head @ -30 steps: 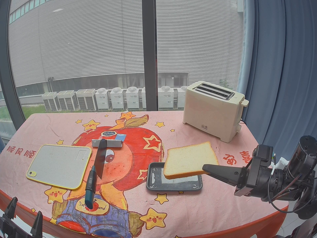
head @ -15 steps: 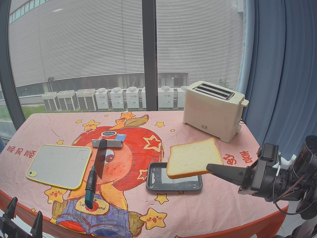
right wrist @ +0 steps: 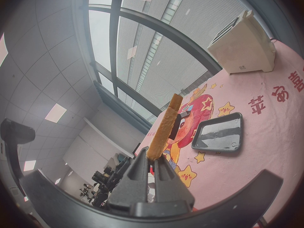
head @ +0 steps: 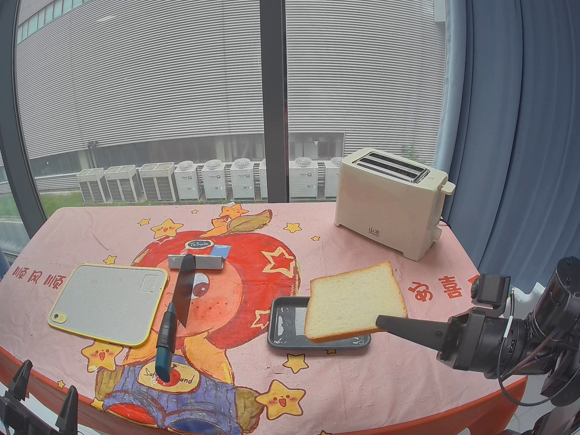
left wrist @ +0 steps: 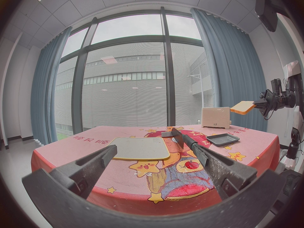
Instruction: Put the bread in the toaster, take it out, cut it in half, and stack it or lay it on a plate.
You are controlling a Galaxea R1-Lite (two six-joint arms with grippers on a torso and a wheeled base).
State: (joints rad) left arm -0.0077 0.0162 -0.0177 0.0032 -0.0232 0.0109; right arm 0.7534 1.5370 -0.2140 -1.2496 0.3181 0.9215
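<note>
A slice of white bread (head: 355, 300) hangs in the air over the right end of a dark tray (head: 284, 333), roughly flat. My right gripper (head: 382, 322) is shut on its near right corner. From the right wrist view the bread (right wrist: 164, 129) is edge-on, pinched between the fingertips (right wrist: 142, 162). The cream toaster (head: 389, 200) stands at the back right, slots empty. A knife (head: 172, 315) with a teal handle lies beside the grey cutting board (head: 109, 302). My left gripper (left wrist: 153, 149) stays open off the table's near left edge, holding nothing.
A small metal block (head: 196, 262) props the knife's tip. A blue curtain (head: 513, 122) hangs close to the right of the toaster. The pink tablecloth (head: 374, 382) is bare in front of the tray and between tray and toaster.
My right gripper carried the bread a little to the right, then drew back and dipped slightly. Knife, board, tray and left gripper stayed put.
</note>
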